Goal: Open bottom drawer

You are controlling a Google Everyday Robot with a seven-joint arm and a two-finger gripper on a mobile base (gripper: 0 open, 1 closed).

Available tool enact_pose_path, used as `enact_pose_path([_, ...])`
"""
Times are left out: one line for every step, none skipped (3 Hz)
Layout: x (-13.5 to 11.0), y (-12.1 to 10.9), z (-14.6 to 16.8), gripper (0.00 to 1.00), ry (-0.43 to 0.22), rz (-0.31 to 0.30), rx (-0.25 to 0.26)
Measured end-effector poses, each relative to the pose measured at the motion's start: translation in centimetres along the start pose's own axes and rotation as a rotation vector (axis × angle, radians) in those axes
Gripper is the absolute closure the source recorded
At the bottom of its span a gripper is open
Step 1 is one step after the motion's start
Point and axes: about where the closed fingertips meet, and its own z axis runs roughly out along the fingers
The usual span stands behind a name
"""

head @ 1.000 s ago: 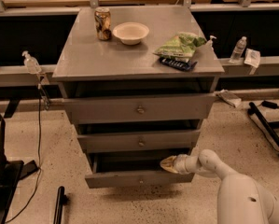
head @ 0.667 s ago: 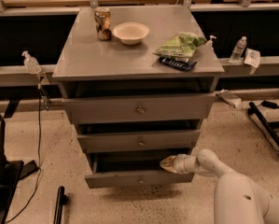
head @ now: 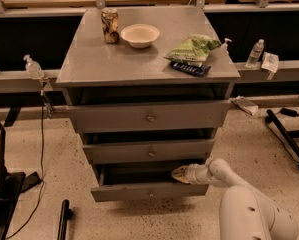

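Pump bottle on the far-left rail, just one, and then we're onto the grey cabinet. Counting across its top: one can, one bowl, one green snack bag lying over one dark flat packet.

Down the face there are three drawer fronts and three small round knobs, one apiece. The bottom drawer sits lowest, just above the floor, and it's out a little. A dark gap shows between its front and the middle drawer above, so I'd say the opening is only partial, with more pull left to go.

Moving right, the gripper is tucked into that gap, right of the centre knob and just above the drawer's front edge, on the white arm reaching in from the bottom right. Clenched or released? Clenched.

Far right, there's one water bottle on the rail.
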Motion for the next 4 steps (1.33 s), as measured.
enact_pose_path([0.79,-0.45,0.96,1.0,0.013,0.016,-0.016])
enact_pose_path([1.55,-0.06,1.64,1.0,-0.001,0.029,-0.038])
enact_pose_path([1.5,-0.01,1.59,1.0,-0.004,0.031,-0.042])
enact_pose_path([1.47,-0.02,1.57,1.0,-0.004,0.031,-0.042])
